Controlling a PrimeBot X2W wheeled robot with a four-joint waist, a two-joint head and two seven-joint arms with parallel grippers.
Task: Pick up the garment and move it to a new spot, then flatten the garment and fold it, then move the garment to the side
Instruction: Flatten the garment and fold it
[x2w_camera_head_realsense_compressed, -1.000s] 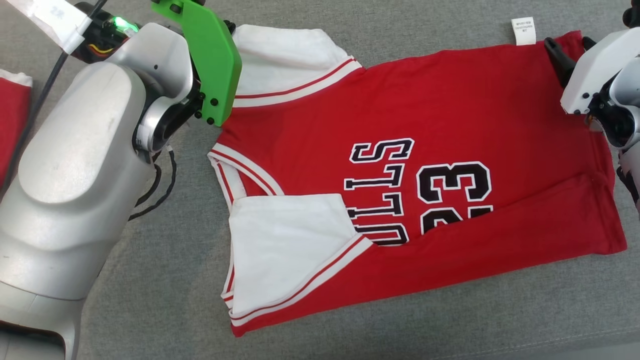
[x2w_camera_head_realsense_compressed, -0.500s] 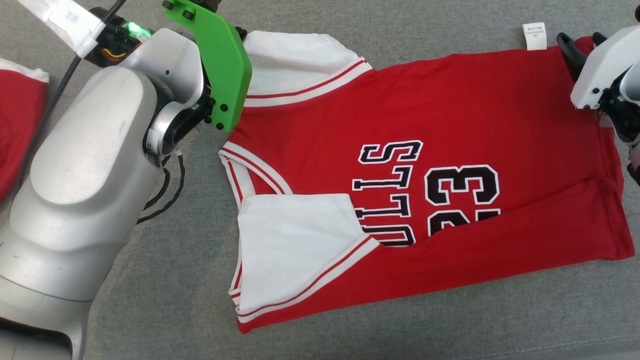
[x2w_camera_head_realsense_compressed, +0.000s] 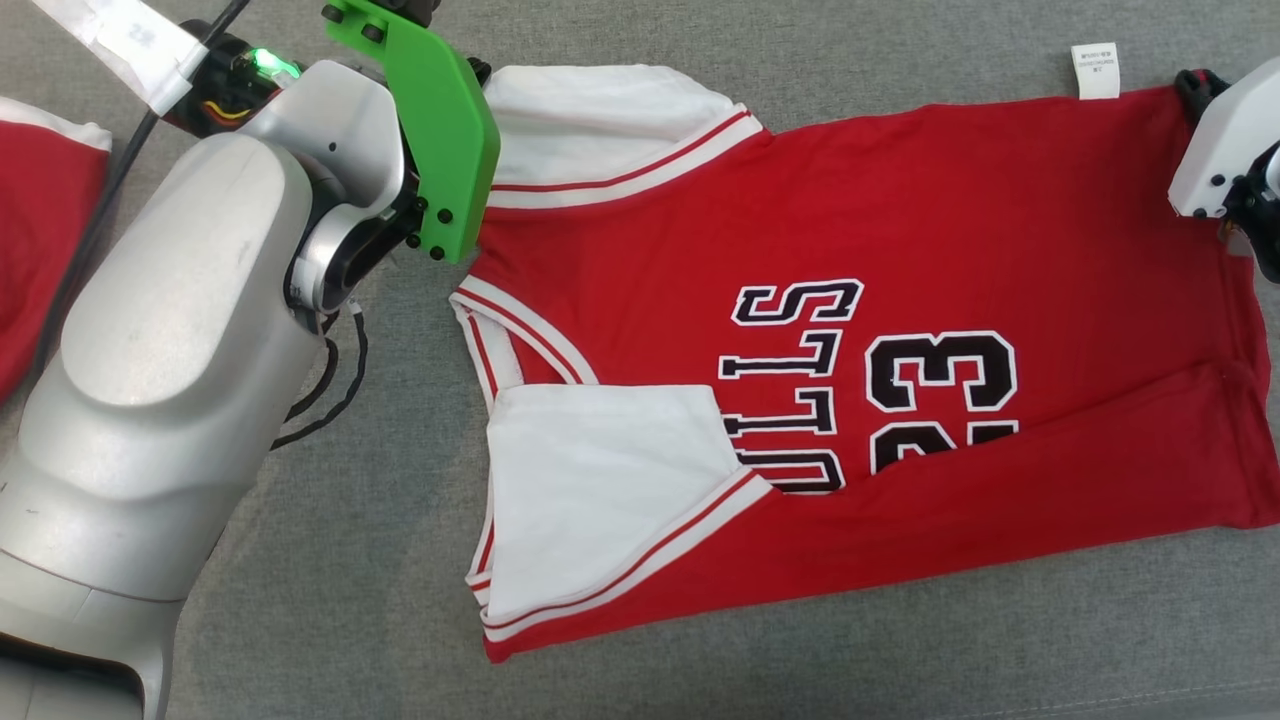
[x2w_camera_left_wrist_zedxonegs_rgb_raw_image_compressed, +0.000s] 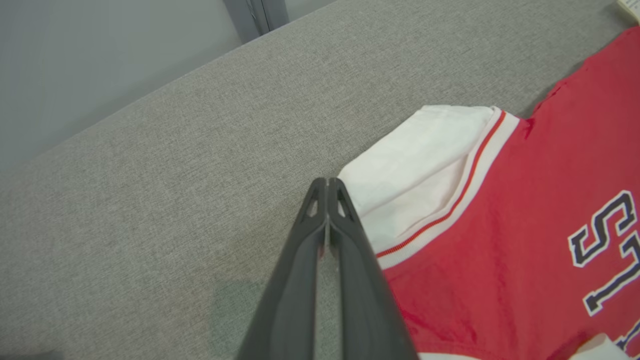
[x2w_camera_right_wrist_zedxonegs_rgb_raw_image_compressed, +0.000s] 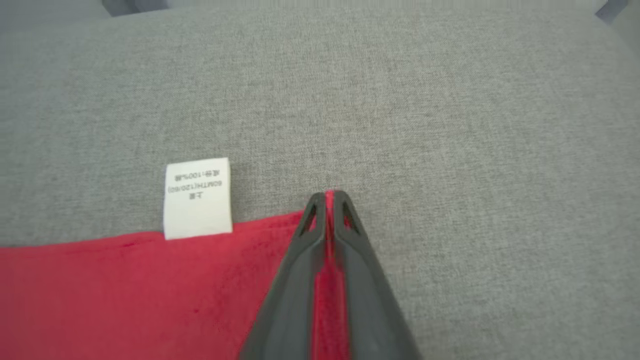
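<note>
The garment is a red jersey with white sleeves and black lettering, lying flat on the grey cloth surface with its lower strip folded up over the front. My right gripper is shut on the jersey's far hem corner, and red cloth shows between its fingers. In the head view that gripper sits at the top right corner of the jersey. My left gripper is shut, its tips right beside the far white sleeve. I see no cloth between its fingers.
A white care label sticks out from the hem close to my right gripper. Another red garment lies at the left edge. My left arm with its green plate and black cable covers the near left. The surface's far edge shows.
My right gripper's fingers have closed on the jersey's hem corner. The whole head view has drifted a little, so the camera has moved. The left gripper stays shut.
</note>
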